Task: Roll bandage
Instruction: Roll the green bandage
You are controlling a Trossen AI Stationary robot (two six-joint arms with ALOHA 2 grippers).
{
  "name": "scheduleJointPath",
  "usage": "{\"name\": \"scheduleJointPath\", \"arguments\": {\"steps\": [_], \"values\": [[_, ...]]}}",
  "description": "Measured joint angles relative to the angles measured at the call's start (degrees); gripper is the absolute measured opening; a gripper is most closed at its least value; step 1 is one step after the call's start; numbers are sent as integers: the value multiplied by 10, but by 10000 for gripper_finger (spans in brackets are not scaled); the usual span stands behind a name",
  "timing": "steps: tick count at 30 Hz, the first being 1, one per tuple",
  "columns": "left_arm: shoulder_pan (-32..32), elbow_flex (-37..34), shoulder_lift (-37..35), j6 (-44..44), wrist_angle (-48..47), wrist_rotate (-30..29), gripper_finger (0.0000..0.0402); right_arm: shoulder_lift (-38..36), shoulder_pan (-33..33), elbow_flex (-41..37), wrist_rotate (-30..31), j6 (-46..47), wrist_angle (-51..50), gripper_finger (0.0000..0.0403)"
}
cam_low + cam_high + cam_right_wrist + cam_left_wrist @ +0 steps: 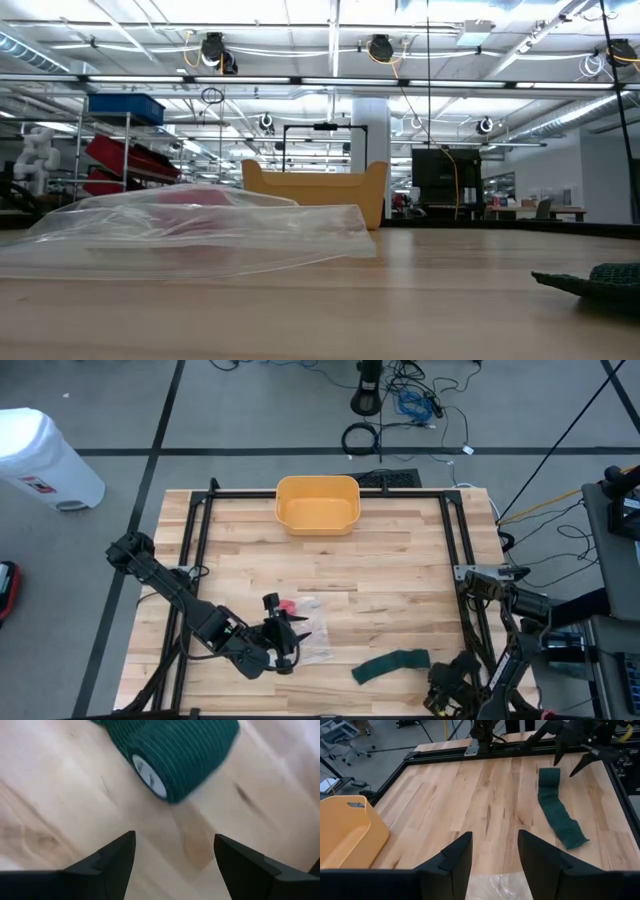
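A dark green bandage (392, 665) lies on the table near the front edge. It is partly unrolled into a flat strip (559, 815), with its rolled end (172, 757) toward the right. My right gripper (175, 840) is open just short of the rolled end and also shows in the high view (445, 677). My left gripper (495, 852) is open at front centre-left (298, 633), above a clear plastic bag (312, 632), and points toward the bandage.
A yellow basket (318, 503) stands at the table's far edge. The clear plastic bag (200, 225), with something red inside (287, 606), lies flat left of the bandage. Bare wood lies between the bag, the bandage and the basket.
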Motion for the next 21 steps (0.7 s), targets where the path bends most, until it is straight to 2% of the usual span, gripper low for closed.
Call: {"name": "scheduleJointPath", "arguments": {"steps": [4, 21], "values": [[0, 0, 0, 1, 0, 0, 164, 0, 13, 0, -2, 49, 4, 254], [28, 0, 0, 36, 0, 0, 164, -4, 14, 0, 74, 45, -32, 254]]}}
